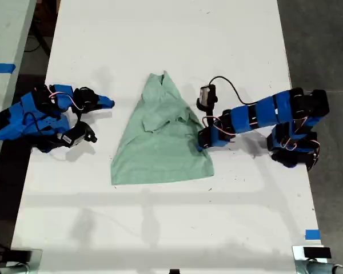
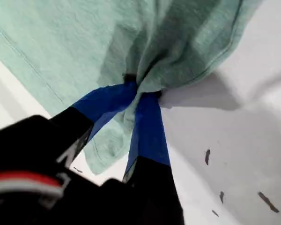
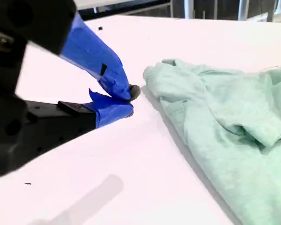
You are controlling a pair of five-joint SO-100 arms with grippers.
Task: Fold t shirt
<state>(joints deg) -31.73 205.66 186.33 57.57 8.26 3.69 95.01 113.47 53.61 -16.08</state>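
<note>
Soft, limp shirt (image 1: 160,142): my first gripper (image 2: 140,91) pinches its exterior-view right edge; my second gripper (image 3: 119,101) nearly closed, empty.

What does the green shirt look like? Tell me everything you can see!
The t shirt is pale mint green, soft-looking knit cloth, wrinkled and roughly triangular. Its narrow end points to the top of the exterior view and its wide hem lies nearer the bottom. It lies on the white table, with a bunched fold across its middle. My first gripper has its jaws pinched on the edge at the exterior view's right. My second gripper sits beside it, not touching.
</note>
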